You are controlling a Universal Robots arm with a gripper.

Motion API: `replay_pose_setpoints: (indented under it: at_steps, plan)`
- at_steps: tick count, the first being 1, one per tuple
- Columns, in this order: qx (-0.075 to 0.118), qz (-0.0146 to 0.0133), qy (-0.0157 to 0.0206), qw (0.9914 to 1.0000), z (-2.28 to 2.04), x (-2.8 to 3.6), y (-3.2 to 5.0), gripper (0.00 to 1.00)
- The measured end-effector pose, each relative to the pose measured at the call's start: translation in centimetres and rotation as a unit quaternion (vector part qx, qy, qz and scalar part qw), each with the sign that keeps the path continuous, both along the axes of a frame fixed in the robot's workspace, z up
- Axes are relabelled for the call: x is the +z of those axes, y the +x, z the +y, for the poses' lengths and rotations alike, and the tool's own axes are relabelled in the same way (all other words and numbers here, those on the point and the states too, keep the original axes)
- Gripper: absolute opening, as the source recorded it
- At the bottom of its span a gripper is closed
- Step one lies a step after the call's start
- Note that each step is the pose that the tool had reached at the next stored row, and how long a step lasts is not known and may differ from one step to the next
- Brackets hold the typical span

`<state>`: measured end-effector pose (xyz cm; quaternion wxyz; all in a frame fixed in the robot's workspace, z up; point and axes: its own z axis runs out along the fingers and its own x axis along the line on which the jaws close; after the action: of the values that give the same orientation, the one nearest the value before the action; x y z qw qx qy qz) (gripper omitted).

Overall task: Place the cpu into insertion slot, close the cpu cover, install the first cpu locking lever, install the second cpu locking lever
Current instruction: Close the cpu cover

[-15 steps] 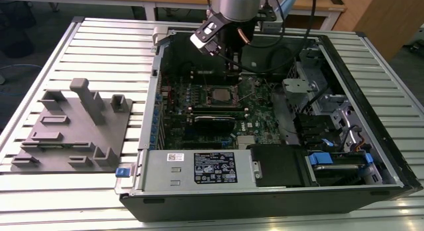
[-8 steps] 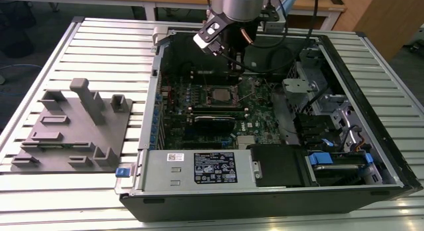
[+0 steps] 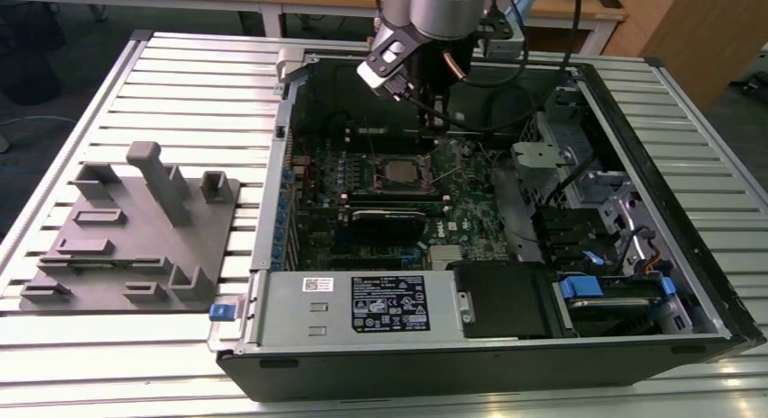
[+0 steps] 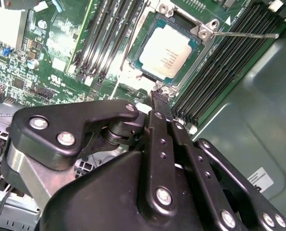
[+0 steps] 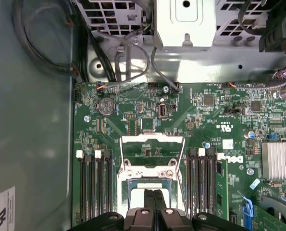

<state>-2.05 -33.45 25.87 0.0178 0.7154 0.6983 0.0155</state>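
The cpu [image 4: 166, 57] lies flat in the insertion slot [image 4: 183, 71] on the green board, its silver top showing. In the first wrist view the cpu cover [image 5: 152, 140] is a thin silver frame raised off the slot on the side away from my fingers. A thin locking lever [image 4: 243, 34] sticks out past one corner of the slot. My gripper [image 4: 158, 96] hangs just above the slot's edge, shut with nothing between its fingers. It also shows in the first wrist view [image 5: 154, 204] and in the exterior view [image 3: 434, 121], over the slot [image 3: 397, 171].
Black memory slots [image 4: 219, 62] flank the socket on both sides. A finned heatsink [image 5: 279, 161] and a metal drive cage [image 5: 186, 24] with cables stand close by. The labelled grey power supply [image 3: 360, 306] fills the case front. A grey fixture plate [image 3: 132, 229] lies outside the case.
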Motion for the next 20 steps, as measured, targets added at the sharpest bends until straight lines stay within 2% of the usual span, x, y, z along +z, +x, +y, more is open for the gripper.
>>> replay_pose_setpoints:
  at_steps: [4,11,20]
  plan:
    - [0.0,0.0,0.0,1.0,0.0,0.0,0.41,0.1]
    - [0.0,0.0,0.0,1.0,0.0,0.0,0.5,0.1]
    - [0.0,0.0,0.0,1.0,0.0,0.0,1.1,0.1]
